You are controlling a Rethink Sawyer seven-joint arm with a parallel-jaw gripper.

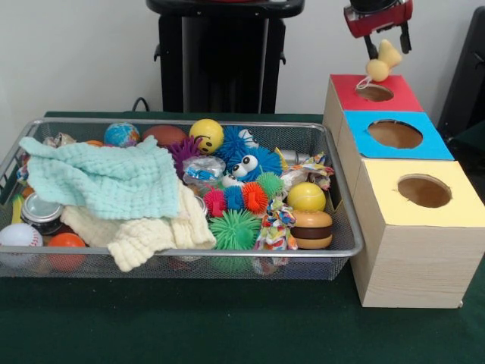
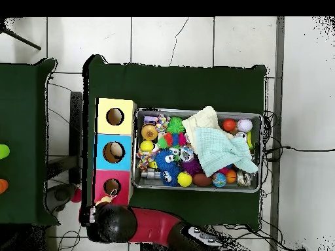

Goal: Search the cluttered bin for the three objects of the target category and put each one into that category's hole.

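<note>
My gripper (image 1: 388, 44) hangs at the top right, right above the red-topped box (image 1: 402, 95), and is shut on a pale yellow-tan soft toy (image 1: 383, 61). The toy dangles just over the round hole (image 1: 375, 92) in the red top. In the overhead view the gripper (image 2: 105, 206) and the toy (image 2: 106, 198) sit at the near edge of the red box, beside its hole (image 2: 112, 186). The silver wire-mesh bin (image 1: 189, 122) is full of clutter and also shows in the overhead view (image 2: 196, 110). No orange striped toy shows; it is hidden or out of view.
A blue-topped box (image 1: 436, 144) and a yellow-topped box (image 1: 470, 205) stand in line with the red one. The bin holds a mint cloth (image 1: 106, 178), a cream cloth (image 1: 148, 235), spiky balls (image 1: 235, 227), a blue googly-eyed toy (image 1: 246, 163), a yellow smiley ball (image 1: 206, 135).
</note>
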